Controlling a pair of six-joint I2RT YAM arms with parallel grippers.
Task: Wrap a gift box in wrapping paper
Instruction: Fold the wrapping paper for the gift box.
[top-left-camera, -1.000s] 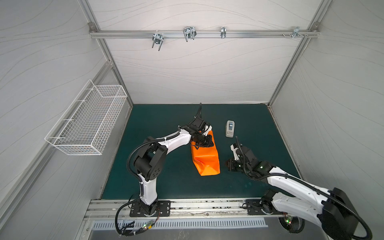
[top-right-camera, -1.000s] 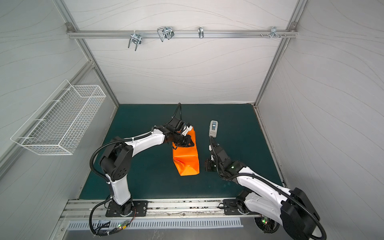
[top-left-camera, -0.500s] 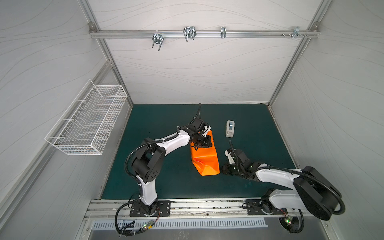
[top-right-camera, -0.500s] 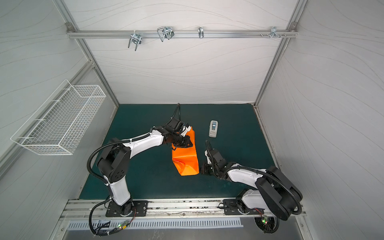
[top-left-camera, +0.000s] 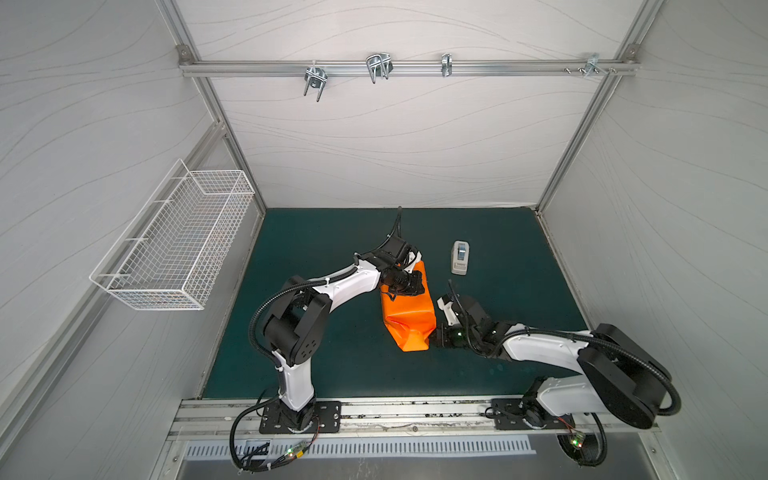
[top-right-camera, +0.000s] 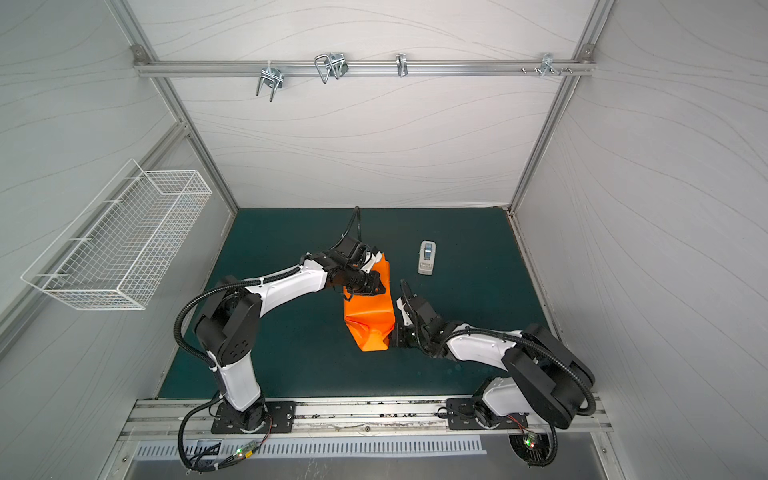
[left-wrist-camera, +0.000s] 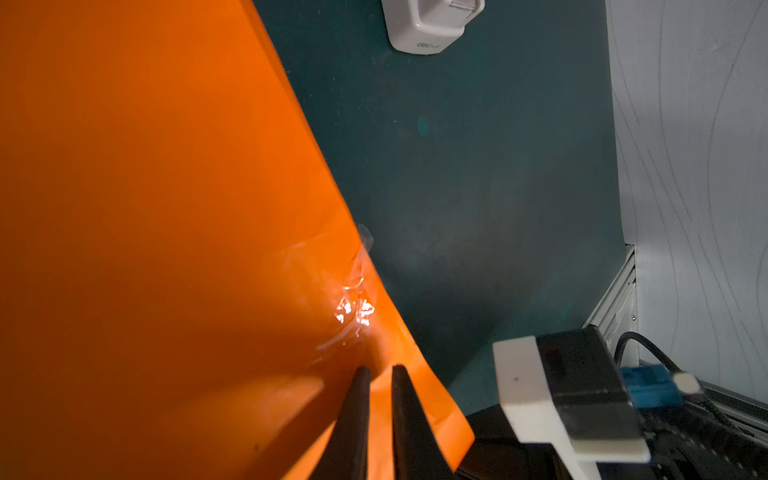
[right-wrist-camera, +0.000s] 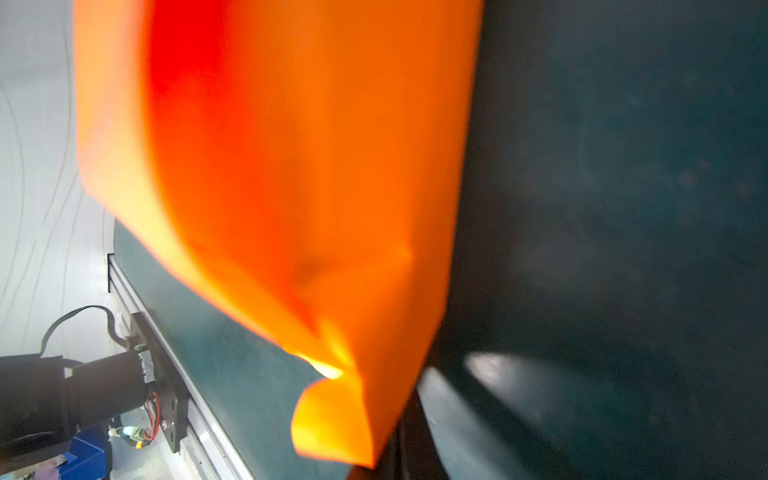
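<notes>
The orange wrapping paper (top-left-camera: 409, 316) (top-right-camera: 370, 316) lies folded into a long parcel on the green mat (top-left-camera: 332, 249). The gift box is hidden inside it. My left gripper (top-left-camera: 414, 286) (top-right-camera: 372, 286) is on the parcel's far end. In the left wrist view its fingers (left-wrist-camera: 377, 368) stand almost together with a ridge of paper (left-wrist-camera: 166, 208) pinched between them. My right gripper (top-left-camera: 434, 338) (top-right-camera: 392, 338) lies low at the parcel's near right corner. In the right wrist view it (right-wrist-camera: 419, 386) is shut where the curled paper flap (right-wrist-camera: 332, 415) runs in.
A white tape dispenser (top-left-camera: 460, 257) (top-right-camera: 427, 257) (left-wrist-camera: 432, 25) stands on the mat behind and to the right of the parcel. Clear tape (left-wrist-camera: 353, 307) glints on the paper. A wire basket (top-left-camera: 174, 245) hangs on the left wall. Both arm bases sit on the front rail.
My right arm has dropped low and slid left until its gripper meets the parcel's near corner, and its jaws have closed. The left gripper has stayed on the far end.
</notes>
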